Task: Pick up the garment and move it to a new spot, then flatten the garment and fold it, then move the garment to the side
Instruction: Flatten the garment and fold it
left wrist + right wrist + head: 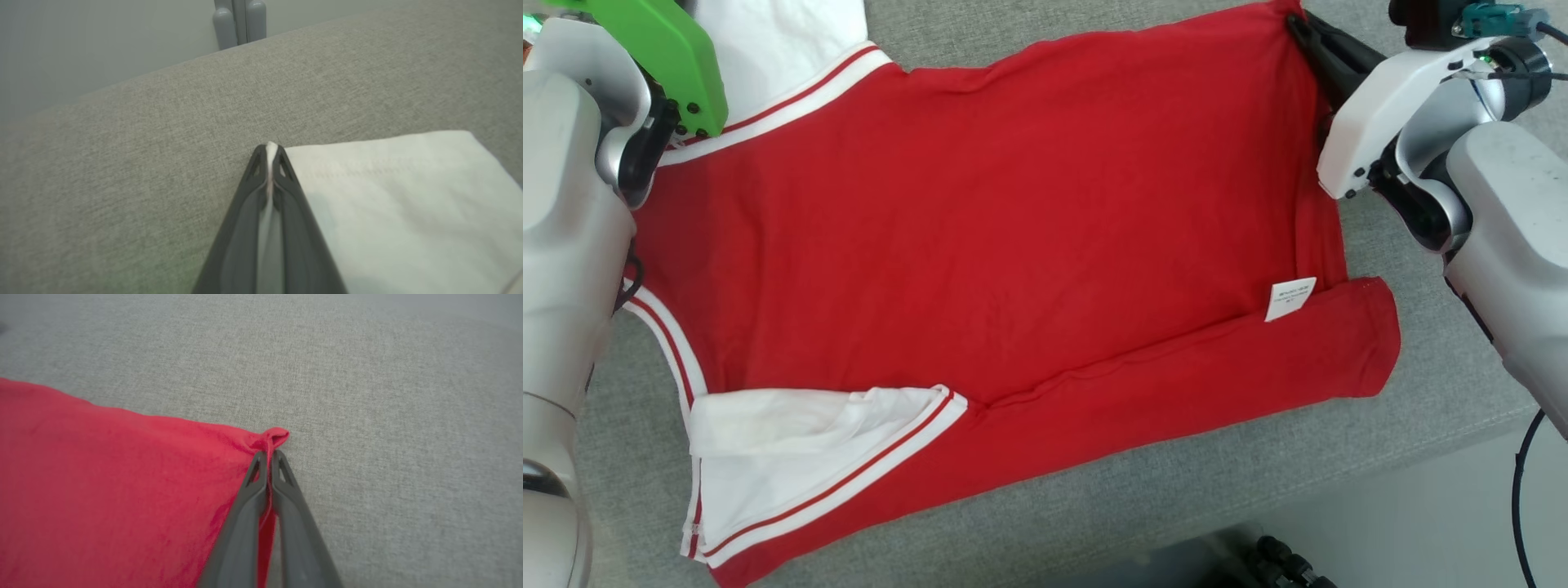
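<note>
The garment, a red shirt with white sleeves and red-striped white trim, lies spread on the grey cushioned surface; its lower hem strip is folded up. My right gripper reaches the garment's far right corner. In the right wrist view the gripper is shut on that red corner, which bunches at the tips. In the left wrist view my left gripper is shut on the edge of the white sleeve. That spot is beyond the top edge of the head view.
A white label sticks out near the garment's right side. The surface's front edge runs along the lower right, with pale floor and dark cables below. Grey posts stand beyond the far edge.
</note>
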### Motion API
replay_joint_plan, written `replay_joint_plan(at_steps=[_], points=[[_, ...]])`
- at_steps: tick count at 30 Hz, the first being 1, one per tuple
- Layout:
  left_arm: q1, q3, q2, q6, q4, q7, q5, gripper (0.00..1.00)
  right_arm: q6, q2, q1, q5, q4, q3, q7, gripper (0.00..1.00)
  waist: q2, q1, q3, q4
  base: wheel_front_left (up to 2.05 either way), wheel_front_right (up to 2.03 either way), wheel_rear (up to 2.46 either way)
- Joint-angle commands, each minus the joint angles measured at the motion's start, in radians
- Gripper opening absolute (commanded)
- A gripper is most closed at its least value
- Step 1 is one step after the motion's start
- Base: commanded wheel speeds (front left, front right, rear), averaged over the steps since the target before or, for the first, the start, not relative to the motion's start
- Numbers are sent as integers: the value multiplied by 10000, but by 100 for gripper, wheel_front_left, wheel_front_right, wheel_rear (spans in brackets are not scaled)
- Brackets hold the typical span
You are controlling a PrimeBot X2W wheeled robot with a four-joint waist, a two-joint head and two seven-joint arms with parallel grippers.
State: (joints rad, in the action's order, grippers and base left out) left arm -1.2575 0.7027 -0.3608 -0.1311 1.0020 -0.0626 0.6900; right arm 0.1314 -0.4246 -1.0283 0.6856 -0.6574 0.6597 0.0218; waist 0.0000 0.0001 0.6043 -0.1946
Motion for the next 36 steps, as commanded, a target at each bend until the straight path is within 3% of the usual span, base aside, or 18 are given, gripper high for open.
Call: replay_joint_plan(at_steps=[1,10,22,36], points=[[-187,-48,-115,17,10,235,162,0,-16,-98,-118,65,-84,-13,-228,0,0,-1,-73,158,0,0,0],[77,79,157,17,-758,1739,1026,0,-16,-458,287,-69,-540,37,-1579,0,0,-1,-672,834,0,0,0],[1860,278,-183,63,-3001,2901,1950,0,-16,-994,1380,-259,-563,-378,-2772,0,0,-1,-1353,1535,0,0,0],[5427,-348,-523,1426,-6900,3276,1875,0,-16,-981,3127,-1298,304,-2042,-2874,0,0,-1,-1850,1893,0,0,0]])
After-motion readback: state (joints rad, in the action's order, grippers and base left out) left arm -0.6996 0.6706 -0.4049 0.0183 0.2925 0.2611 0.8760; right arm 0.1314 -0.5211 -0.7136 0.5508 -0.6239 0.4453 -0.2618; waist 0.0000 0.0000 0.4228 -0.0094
